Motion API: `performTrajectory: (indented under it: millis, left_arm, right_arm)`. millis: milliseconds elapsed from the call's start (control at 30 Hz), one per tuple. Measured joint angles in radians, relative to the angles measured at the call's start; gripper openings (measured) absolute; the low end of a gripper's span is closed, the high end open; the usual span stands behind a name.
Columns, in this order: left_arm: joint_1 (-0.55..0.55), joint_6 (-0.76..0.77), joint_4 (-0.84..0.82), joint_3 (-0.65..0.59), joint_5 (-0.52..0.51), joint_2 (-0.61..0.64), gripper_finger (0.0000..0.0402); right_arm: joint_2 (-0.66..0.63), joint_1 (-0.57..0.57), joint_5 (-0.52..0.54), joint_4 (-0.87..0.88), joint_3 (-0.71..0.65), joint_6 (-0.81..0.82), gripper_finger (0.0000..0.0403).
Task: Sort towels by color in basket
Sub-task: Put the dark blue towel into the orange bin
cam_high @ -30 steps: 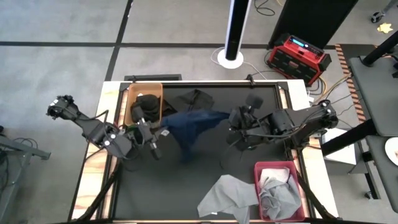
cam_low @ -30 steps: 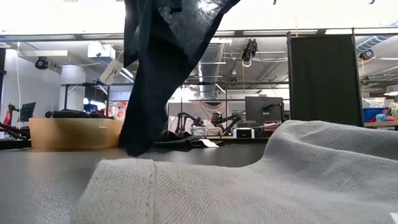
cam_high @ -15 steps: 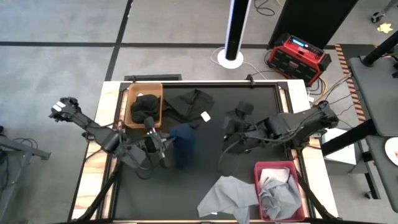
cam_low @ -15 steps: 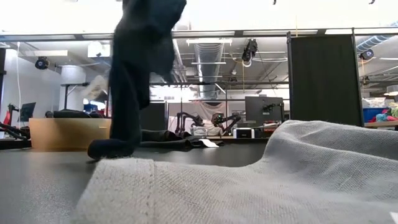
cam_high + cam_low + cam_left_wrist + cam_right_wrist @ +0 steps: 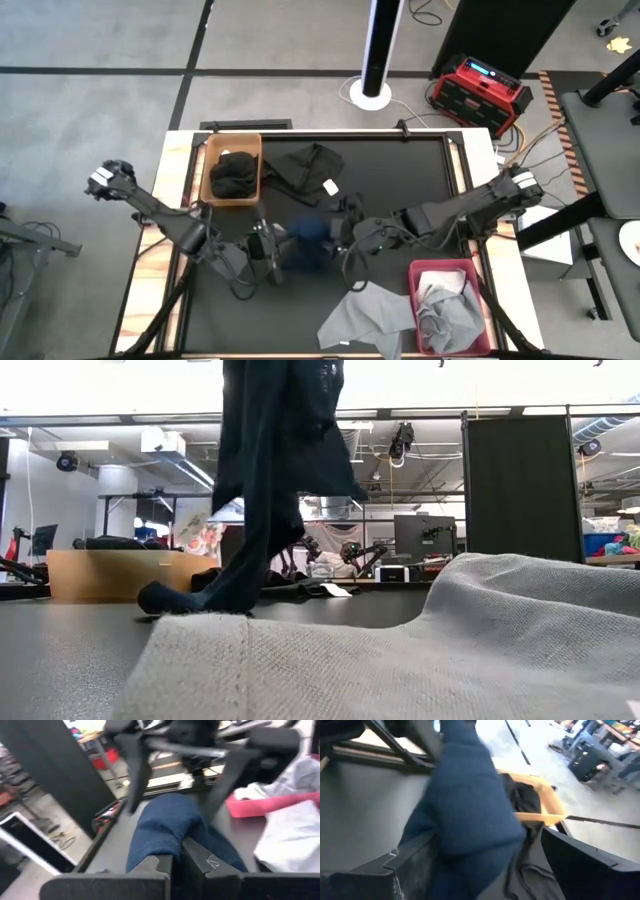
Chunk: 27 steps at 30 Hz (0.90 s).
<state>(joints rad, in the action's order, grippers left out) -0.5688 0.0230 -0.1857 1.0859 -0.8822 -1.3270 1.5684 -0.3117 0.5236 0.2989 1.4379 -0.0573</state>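
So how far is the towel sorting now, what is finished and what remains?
Done: a black towel lies in the tan basket, grey towels in the pink basket. In hand: the navy towel, pinched by the left gripper, with the right gripper open around it. Left: another black towel and a grey towel on the table.

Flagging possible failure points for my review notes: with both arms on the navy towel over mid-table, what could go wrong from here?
1. Both end effectors, left and right, crowd the navy towel; they might collide.
2. The towel's lower end drags on the table in the low view and may snag the grey towel beside it.
3. The left end effector pinches only a fold, which may slip out.
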Motion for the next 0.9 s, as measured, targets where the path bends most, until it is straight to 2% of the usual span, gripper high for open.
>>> performTrajectory:
  millis: [133,233,333,500,633,733,900]
  left_arm:
    - [0.000,-0.035,0.049,0.000,0.005,-0.015,0.0000]
    - [0.003,-0.040,0.075,0.000,0.004,-0.026,0.0000]
    - [0.007,-0.024,0.104,0.000,0.002,-0.039,0.0002]
    - [0.011,-0.015,0.098,0.000,0.002,-0.049,0.0032]
    - [0.012,-0.013,0.069,0.000,0.002,-0.049,0.0080]
    - [0.012,0.003,0.039,0.000,-0.007,-0.049,0.0126]
    - [0.011,0.038,-0.045,0.000,-0.133,-0.049,0.0202]
  right_arm:
    - [0.000,0.025,-0.154,-0.133,-0.074,0.001,0.0322]
    - [0.000,0.029,-0.185,-0.196,-0.123,0.002,0.0281]
    - [0.000,0.028,-0.188,-0.236,-0.155,-0.008,0.0207]
    - [0.000,0.028,-0.195,-0.279,-0.185,-0.024,0.0037]
    - [-0.002,0.022,-0.195,-0.282,-0.194,-0.013,0.0013]
    - [-0.003,0.017,-0.194,-0.282,-0.204,0.005,0.0010]
    - [-0.008,0.017,-0.156,-0.247,-0.216,0.056,0.0009]
